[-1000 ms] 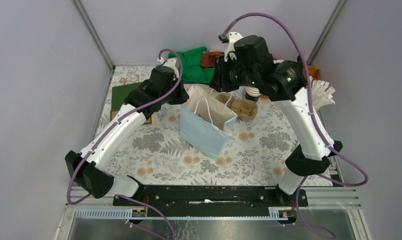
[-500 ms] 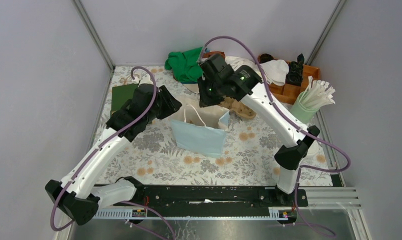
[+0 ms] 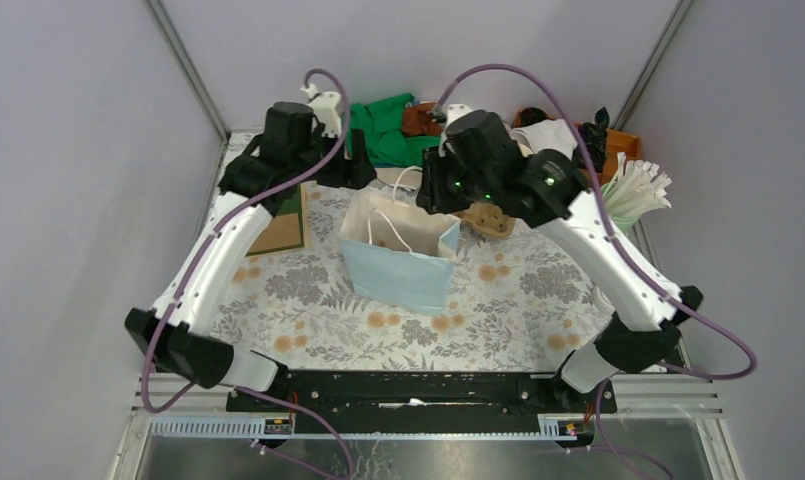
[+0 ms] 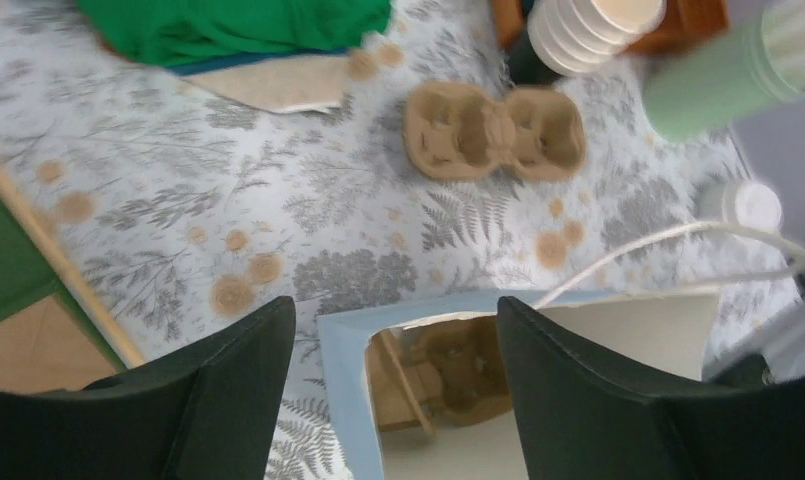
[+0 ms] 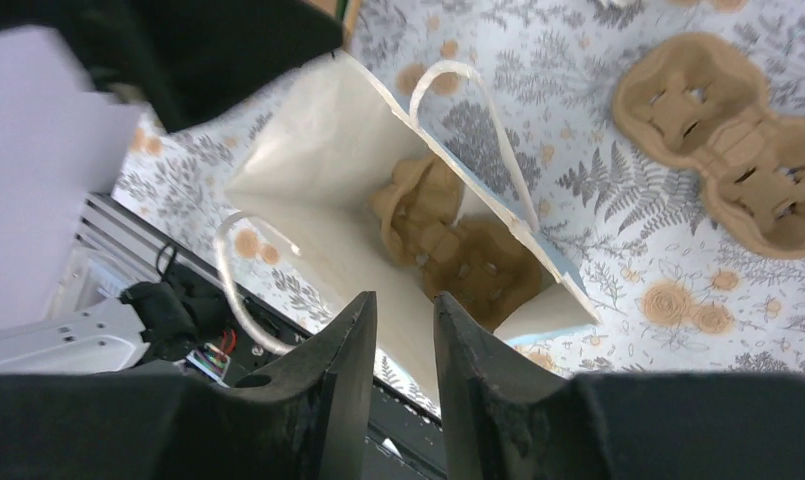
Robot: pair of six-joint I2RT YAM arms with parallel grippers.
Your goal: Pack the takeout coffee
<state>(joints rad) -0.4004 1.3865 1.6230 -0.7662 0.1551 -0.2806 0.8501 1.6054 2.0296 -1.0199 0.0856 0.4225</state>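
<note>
Plainly, we count one blue paper bag standing open on the bench, one pulp tray inside it, a second pulp tray beside it, and one stack of cups. The takeout coffee, blurred but probably that white lid, stands on the bench outside the bag. Our left pincer hovers at the bag's rim, wide apart and empty. Our right pincer points into the bag's mouth, slightly parted, gripping nothing.
</note>
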